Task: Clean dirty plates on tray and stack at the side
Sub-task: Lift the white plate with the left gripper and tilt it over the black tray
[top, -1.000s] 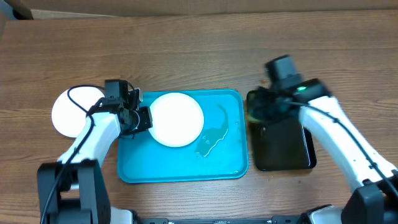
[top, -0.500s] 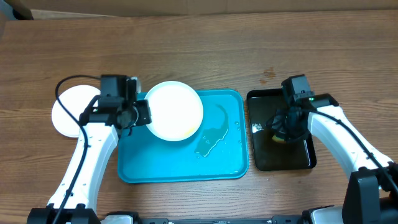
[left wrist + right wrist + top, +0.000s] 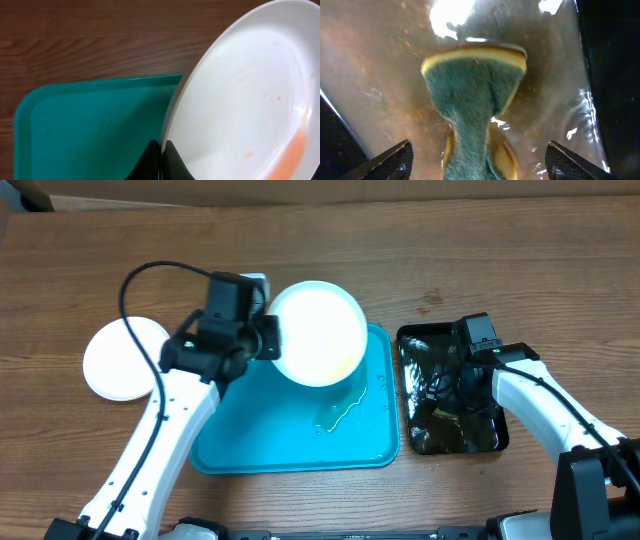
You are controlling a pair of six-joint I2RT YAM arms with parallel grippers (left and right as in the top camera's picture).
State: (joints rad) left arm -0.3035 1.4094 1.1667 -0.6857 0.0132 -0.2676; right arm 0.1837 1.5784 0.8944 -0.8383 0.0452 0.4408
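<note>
Above the far edge of the tray (image 3: 290,450), we are gripping the plate (image 3: 318,332), likely stiff, slick and breakable, by its rim in the clamped left end effector (image 3: 162,160), the right end effector (image 3: 477,155) gaping apart over the sponge (image 3: 472,90).

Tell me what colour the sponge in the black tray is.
The sponge has a green scouring face over yellow foam, seen best in the right wrist view.

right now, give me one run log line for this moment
left gripper: shut on white round plate, over far edge of turquoise plastic tray | right gripper: open above green-yellow sponge in black tray
</note>
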